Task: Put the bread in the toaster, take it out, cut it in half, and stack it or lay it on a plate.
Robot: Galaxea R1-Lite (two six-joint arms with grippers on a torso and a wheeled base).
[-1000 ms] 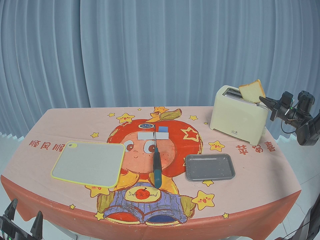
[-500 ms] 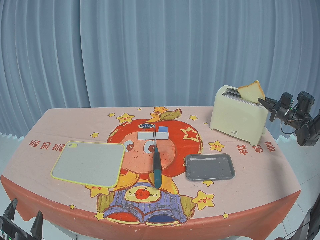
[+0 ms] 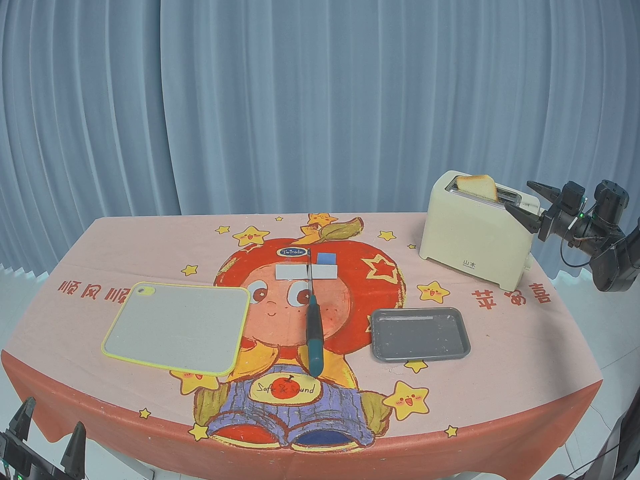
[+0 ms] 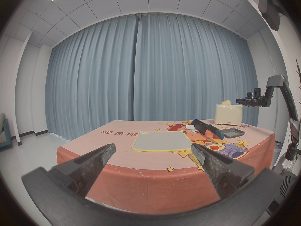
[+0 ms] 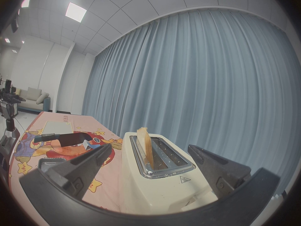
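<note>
One step done: bread is in the toaster.
The pale toast slice (image 3: 477, 186) sits in a slot of the cream toaster (image 3: 470, 238), top showing. Right gripper (image 3: 521, 198) fingers are spread beside it; left gripper (image 3: 51, 421) fingers are spread too. Removing, halving and plating on the grey metal tray (image 3: 420, 334) remain.

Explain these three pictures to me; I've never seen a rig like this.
This is a two-armed robot working at a table. One picture looks down from its head. The other two come from cameras on its wrists, so the dark prongs up front are each arm's own gripper. On the table lie a cutting board, a knife, a grey tray and a toaster with a bread slice standing in its slot. The right gripper hangs open beside the toaster. The left gripper is open too, off the table's near left corner. Neither holds anything.
</note>
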